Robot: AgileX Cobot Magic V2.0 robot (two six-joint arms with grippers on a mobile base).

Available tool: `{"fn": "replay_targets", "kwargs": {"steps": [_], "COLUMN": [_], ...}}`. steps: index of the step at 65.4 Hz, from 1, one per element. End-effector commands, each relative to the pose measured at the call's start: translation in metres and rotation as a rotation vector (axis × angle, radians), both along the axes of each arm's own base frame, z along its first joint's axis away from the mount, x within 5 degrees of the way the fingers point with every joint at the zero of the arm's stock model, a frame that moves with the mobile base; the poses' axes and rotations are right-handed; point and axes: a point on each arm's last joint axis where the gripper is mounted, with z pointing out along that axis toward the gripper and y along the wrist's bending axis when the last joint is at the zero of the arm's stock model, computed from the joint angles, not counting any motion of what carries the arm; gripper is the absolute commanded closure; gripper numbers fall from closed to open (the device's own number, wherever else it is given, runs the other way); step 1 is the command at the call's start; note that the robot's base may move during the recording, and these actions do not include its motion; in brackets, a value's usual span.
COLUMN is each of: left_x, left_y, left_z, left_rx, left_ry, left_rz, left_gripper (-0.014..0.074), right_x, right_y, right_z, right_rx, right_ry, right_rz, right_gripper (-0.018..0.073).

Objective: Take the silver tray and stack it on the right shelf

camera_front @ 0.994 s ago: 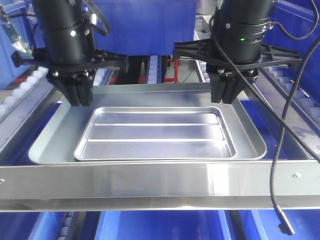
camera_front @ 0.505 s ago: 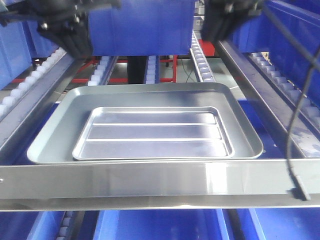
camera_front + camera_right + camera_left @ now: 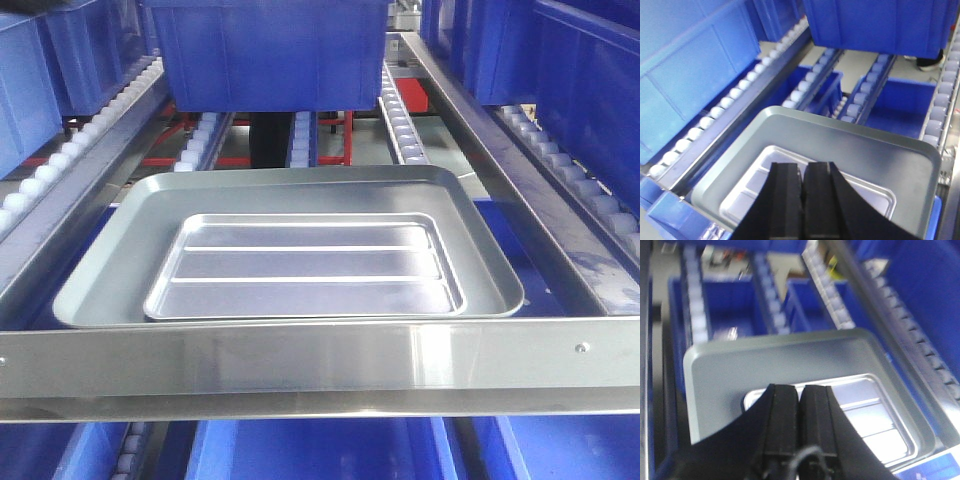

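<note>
Front view: the shiny rectangular silver tray with rounded corners and two lengthwise ribs (image 3: pixel 305 265) lay flat inside the larger, duller grey tray with plain sloping sides (image 3: pixel 120 255). It was nested toward the near edge of the grey tray, with bare grey floor showing on its left, right and far sides. Both trays sat on the steel-framed roller shelf (image 3: pixel 320 365), just behind its broad brushed-steel front bar. A small screw (image 3: pixel 581 348) showed near the right end of that bar. Rails of small white rollers (image 3: pixel 402 130) ran back from the trays on either side. A large blue plastic bin (image 3: pixel 265 50) stood further back on the same level, well apart from the trays. A blurred bit of an arm or gripper appeared in the top left corner of this view.

Left wrist view (blurred): the left gripper (image 3: pixel 800 425) hung above the trays, apart from them. Its two black fingers were pressed together with only a thin seam between them, and nothing was caught there. The silver tray (image 3: pixel 875 415) showed below and to the right of the fingers, inside the grey tray (image 3: pixel 720 380).

Right wrist view: the right gripper (image 3: pixel 803 200) was likewise above the trays, fingers clenched side by side on nothing. The silver tray (image 3: pixel 747 197) lay beneath it within the grey tray (image 3: pixel 880 160). Blue bins (image 3: pixel 900 102) sat on the level below.
</note>
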Motion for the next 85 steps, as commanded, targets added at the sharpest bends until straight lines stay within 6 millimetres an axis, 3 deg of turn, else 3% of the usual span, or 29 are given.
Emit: {"fn": "replay_targets", "kwargs": {"steps": [1, 14, 25, 52, 60, 72, 85], "left_x": [-0.03, -0.09, -0.114, -0.117, -0.117, -0.117, -0.117], "left_y": [0.009, 0.046, 0.061, 0.063, 0.063, 0.063, 0.063], "left_z": [0.013, -0.002, 0.001, 0.002, 0.002, 0.002, 0.002], "left_rx": [-0.02, -0.048, -0.111, -0.121, -0.121, -0.121, -0.121], "left_ry": [-0.22, -0.412, -0.525, -0.542, -0.542, -0.542, -0.542], "left_rz": [-0.096, -0.093, -0.084, -0.082, -0.082, -0.082, -0.082], "left_gripper": [0.0673, 0.0677, 0.0677, 0.0677, 0.0677, 0.0677, 0.0677], "right_x": [-0.023, -0.068, -0.076, -0.076, -0.08, -0.088, -0.102], "right_y": [-0.01, -0.036, -0.041, -0.042, -0.051, -0.079, -0.096], "right_z": [0.011, 0.0, 0.0, 0.0, -0.003, -0.032, -0.069], "right_rx": [0.082, 0.135, 0.152, 0.152, 0.174, 0.014, -0.037], "right_ry": [-0.161, -0.255, -0.284, -0.285, -0.293, -0.404, -0.439], "right_rz": [0.044, 0.042, 0.041, 0.041, -0.017, -0.266, -0.444], "right_gripper": [0.051, 0.051, 0.051, 0.051, 0.051, 0.051, 0.051]}}
